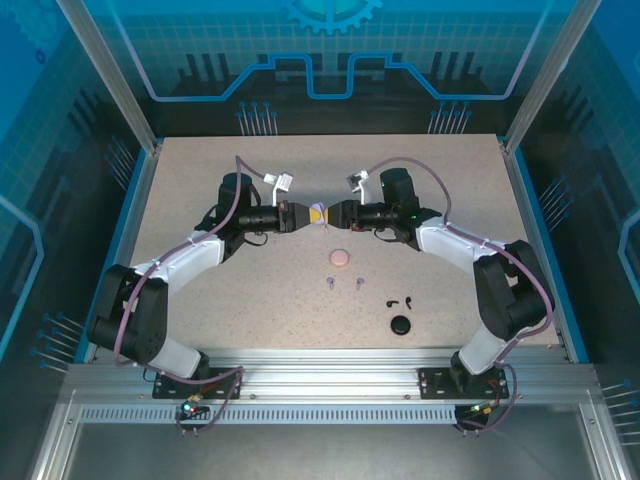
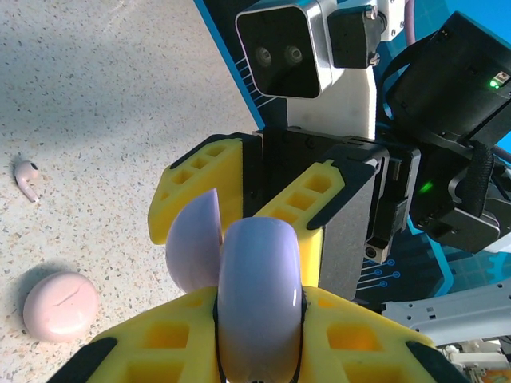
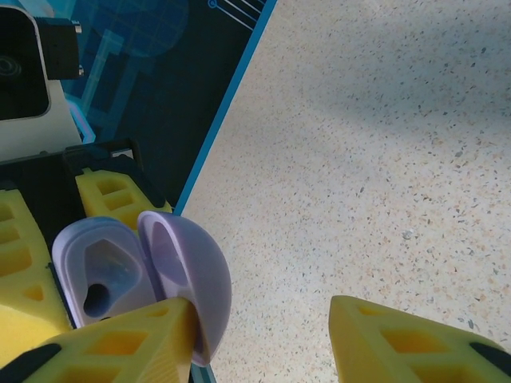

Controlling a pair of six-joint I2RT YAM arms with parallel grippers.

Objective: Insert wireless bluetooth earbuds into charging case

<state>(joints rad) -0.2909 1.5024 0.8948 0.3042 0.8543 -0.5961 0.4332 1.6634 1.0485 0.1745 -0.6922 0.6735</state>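
Pinched firmly in the left gripper (image 2: 259, 313): the purple case (image 2: 259, 263), gripped by its base and held up off the table (image 1: 180, 170), presumably to keep it steady and turned toward the other arm. Already flipped open, with the lid (image 3: 188, 279) swung aside and the sockets (image 3: 100, 275) seemingly empty.

Opposite it, the right gripper (image 3: 263, 319), spread wide, one finger against the lid, the other well clear. Probably there to take hold of the case by its lid. Cannot tell whether pressing or merely touching.

Down on the table, the purple earbuds (image 1: 330, 283), side by side, near the pink case (image 1: 340, 259) on its near side and well apart from their raised case. Further toward the right arm, the black earbuds (image 1: 408, 297) and black case (image 1: 401, 324), untouched.

Likely next: closing the right gripper on the lid.
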